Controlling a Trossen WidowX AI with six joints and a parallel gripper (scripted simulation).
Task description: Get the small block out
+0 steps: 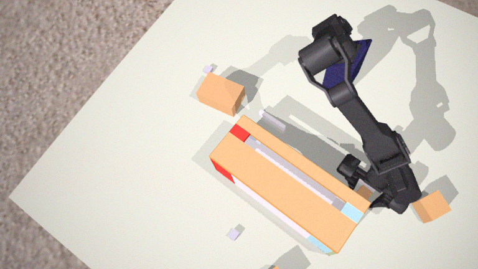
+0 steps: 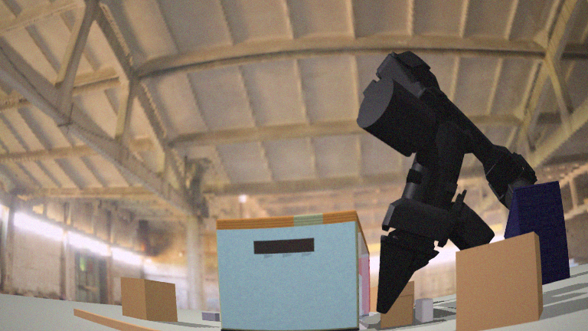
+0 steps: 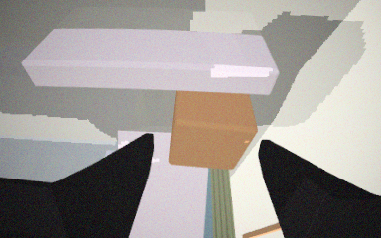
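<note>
A small brown block [image 1: 365, 191] [image 2: 395, 312] [image 3: 213, 129] is outside the box, low at the table beside its pale-blue end corner. The box [image 1: 274, 181] [image 2: 285, 288] [image 3: 221, 203] stands upright, with an orange top, one red end and one pale-blue end. My gripper [image 1: 363, 195] [image 2: 382, 309] [image 3: 206, 144] is open and points down at the block. In the wrist view the block shows between the fingertips and a little beyond them, with space at both sides. Whether block and box touch cannot be told. The fingers overlap in the exterior view.
A lavender bar [image 1: 367, 184] [image 2: 423, 309] [image 3: 149, 59] lies right behind the block. Another bar [image 1: 272, 120] lies along the box. Larger orange blocks [image 1: 219, 91] [image 1: 432, 206] [image 2: 496, 283] stand around. A dark-blue wedge [image 1: 361, 58] [image 2: 540, 231] stands farther back.
</note>
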